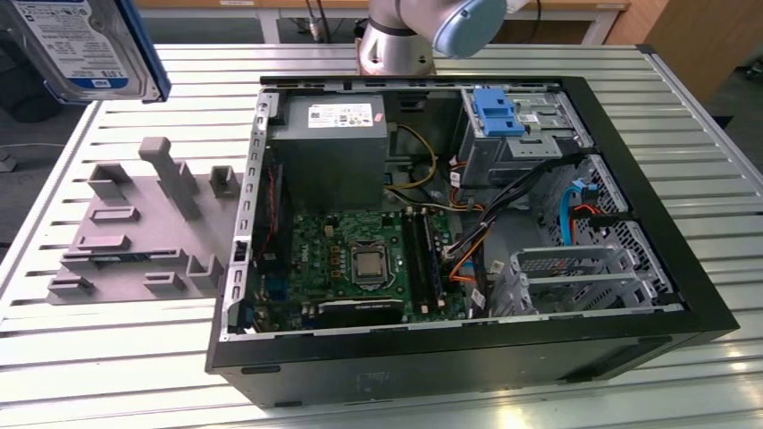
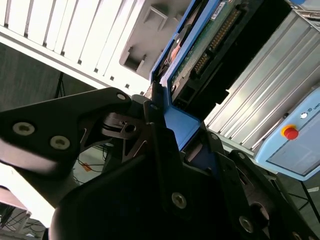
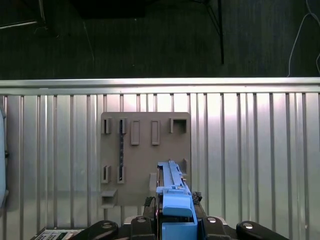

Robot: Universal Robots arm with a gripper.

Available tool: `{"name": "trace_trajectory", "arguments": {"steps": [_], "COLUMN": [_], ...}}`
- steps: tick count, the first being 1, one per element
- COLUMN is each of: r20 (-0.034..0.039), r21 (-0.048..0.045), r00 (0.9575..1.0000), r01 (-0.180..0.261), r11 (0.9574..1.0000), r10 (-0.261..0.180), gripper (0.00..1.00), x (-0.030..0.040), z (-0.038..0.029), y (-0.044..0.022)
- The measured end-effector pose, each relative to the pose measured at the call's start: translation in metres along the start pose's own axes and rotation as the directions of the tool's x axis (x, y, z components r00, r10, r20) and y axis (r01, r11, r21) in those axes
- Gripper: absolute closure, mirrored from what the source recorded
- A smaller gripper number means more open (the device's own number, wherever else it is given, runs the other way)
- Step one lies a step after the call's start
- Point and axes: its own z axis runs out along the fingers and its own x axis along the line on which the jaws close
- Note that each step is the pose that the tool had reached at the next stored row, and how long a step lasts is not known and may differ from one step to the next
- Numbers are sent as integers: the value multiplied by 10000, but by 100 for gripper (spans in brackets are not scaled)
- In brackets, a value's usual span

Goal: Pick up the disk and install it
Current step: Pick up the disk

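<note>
The disk (image 1: pixel 84 45) hangs high at the exterior view's left, above the table, silver with a white-and-blue label and a blue carrier frame. In the first wrist view the disk (image 3: pixel 172 182) stands edge-on, blue frame toward the camera, over the grey holder board (image 3: pixel 145 150). My gripper (image 3: pixel 171 212) is shut on it, with black fingers (image 3: pixel 146 202) on either side. The second wrist view shows the disk (image 2: pixel 200 50) from its circuit-board side, with my gripper (image 2: pixel 182 132) clamped on the blue frame.
An open computer case (image 1: pixel 667 295) lies on the slatted metal table (image 1: pixel 120 357). Inside are a drive cage with a lone blue bracket (image 1: pixel 492 112), a grey box (image 1: pixel 334 143) and cables. The grey holder board (image 1: pixel 138 223) sits left of the case. The arm's base (image 1: pixel 412 36) stands behind.
</note>
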Motion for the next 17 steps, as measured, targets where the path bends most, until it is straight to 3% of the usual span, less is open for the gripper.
{"name": "trace_trajectory", "arguments": {"steps": [17], "r20": [0], "r21": [-1], "r00": [10000], "r01": [1], "r11": [10000], "r10": [-1], "gripper": [64], "x": [298], "z": [-4], "y": [-8]}}
